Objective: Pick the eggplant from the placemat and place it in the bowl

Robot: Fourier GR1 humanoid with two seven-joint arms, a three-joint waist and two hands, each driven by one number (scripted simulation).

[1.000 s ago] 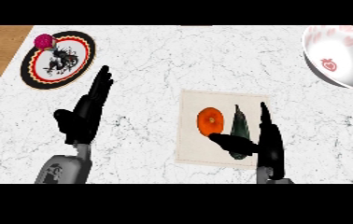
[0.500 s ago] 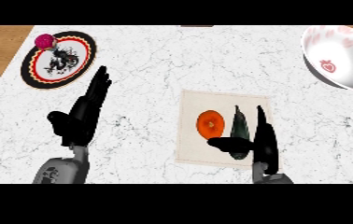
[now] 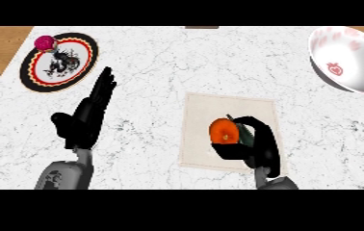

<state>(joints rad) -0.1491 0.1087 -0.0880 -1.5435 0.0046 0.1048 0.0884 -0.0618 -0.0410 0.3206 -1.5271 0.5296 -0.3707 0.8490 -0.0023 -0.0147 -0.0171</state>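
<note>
The white marbled counter [image 3: 177, 66] is seen from steeply above. A pale placemat [image 3: 199, 109] lies at its middle right, and two things are carried on it: an orange fruit [image 3: 225, 131] and, just to its right, a dark green eggplant [image 3: 247, 134], of which only a narrow strip is shown.

The right robot hand [image 3: 257, 146] is held over the near right part of the placemat. Its fingers are curled over the eggplant and its thumb is stretched out below the orange fruit, so the eggplant seems to be enclosed by it; whether the eggplant is lifted off the mat or still lying on it cannot be told, since most of it is hidden by the black fingers. The orange fruit is touched, or very nearly touched, by the thumb.

The left robot hand [image 3: 89, 114] is shown at the lower left, open, with its fingers straight and pointed away from the robot and its thumb spread to the side. Nothing is held by it, and it is resting well apart from the placemat.

A white bowl [image 3: 334, 61] with red markings is placed at the far right edge, well apart from the eggplant. At the far left a round patterned plate [image 3: 60, 61] with a dark rim is set, and a small pink round thing [image 3: 45, 43] is carried on its far edge.
</note>
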